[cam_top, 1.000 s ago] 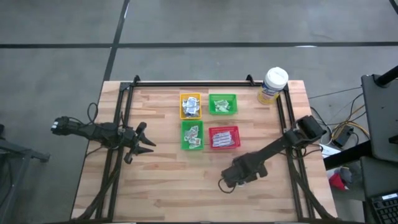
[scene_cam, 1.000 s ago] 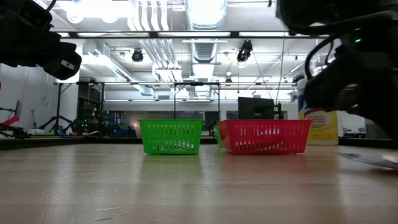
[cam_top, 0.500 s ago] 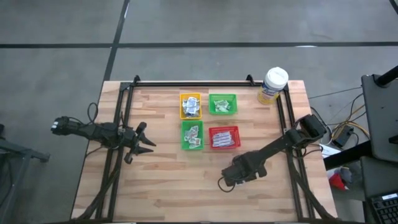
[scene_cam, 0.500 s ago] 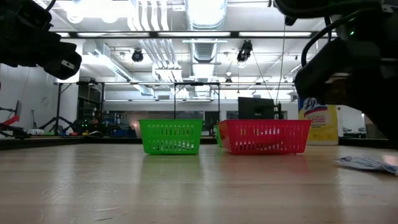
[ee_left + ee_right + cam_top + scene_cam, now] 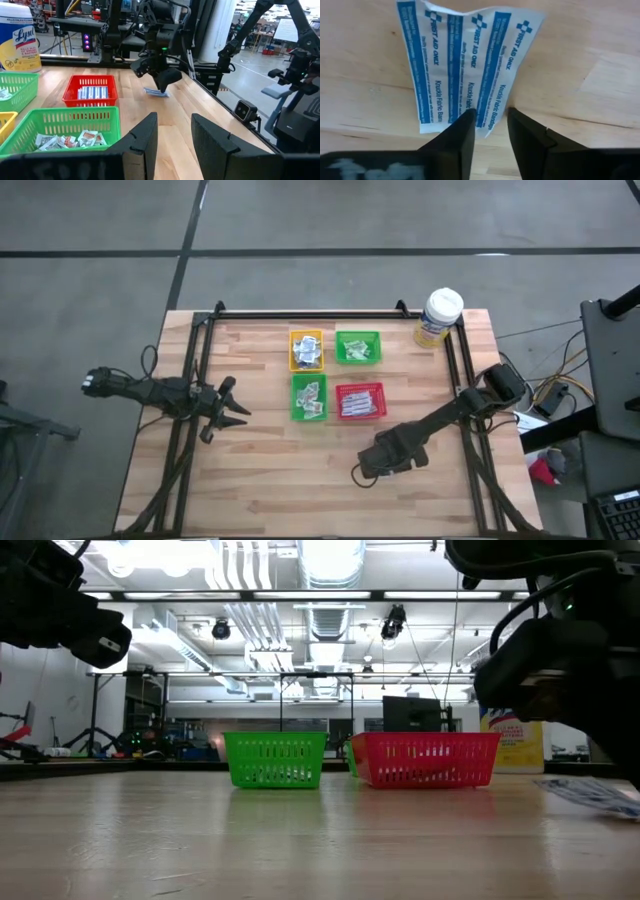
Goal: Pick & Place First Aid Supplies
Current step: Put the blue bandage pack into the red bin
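Robotics lab or workshop hall, industrial in build. Polished grey concrete floor point(image 5: 320, 220) with dark seams around the wooden table point(image 5: 270, 470). Low view: open ceiling with exposed ducts point(image 5: 240, 570), strip lights point(image 5: 330, 560) and hanging cables. Back of room holds metal racks point(image 5: 315, 700), a monitor point(image 5: 410, 715) and cluttered benches. Left wrist view: more robot arms point(image 5: 245, 30) on stands farther off, a whiteboard point(image 5: 287, 30), black equipment frames with lit electronics point(image 5: 90, 37). Cables point(image 5: 560, 375) trail beside the table.
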You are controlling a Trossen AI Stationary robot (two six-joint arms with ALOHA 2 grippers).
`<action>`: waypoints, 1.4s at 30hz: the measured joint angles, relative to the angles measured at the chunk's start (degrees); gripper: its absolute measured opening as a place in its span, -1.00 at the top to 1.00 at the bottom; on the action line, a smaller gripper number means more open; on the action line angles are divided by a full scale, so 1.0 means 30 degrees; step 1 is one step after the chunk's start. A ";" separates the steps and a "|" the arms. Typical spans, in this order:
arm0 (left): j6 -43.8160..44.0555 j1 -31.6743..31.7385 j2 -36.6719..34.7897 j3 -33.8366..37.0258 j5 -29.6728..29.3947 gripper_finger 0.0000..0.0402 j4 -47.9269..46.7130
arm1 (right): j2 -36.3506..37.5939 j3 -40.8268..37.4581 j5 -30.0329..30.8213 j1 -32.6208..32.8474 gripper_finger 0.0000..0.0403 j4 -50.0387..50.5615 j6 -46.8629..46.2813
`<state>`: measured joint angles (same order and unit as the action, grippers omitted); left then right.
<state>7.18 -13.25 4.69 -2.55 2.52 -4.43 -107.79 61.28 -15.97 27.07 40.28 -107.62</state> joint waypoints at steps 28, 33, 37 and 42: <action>-0.0015 -0.0002 0.0086 0.0000 0.0000 0.43 0.0036 | 0.4698 0.0007 0.6693 0.0050 0.96 0.1188 0.5555; 0.0000 0.0003 0.0086 0.0000 0.0002 0.43 0.0039 | 0.6158 0.0007 1.0472 -0.0361 0.96 0.1430 0.8299; 0.0036 0.0005 0.0093 0.0000 -0.0007 0.43 0.0051 | 0.7052 0.0015 1.2370 -0.1290 0.96 0.1446 1.3034; 0.0173 0.0006 0.0093 0.0000 -0.0002 0.43 0.0051 | 0.7795 0.0015 1.2954 -0.3208 0.96 0.1490 1.8543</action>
<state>7.70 -13.23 4.97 -2.55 2.52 -4.27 -84.40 61.32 22.90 17.45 44.75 -51.99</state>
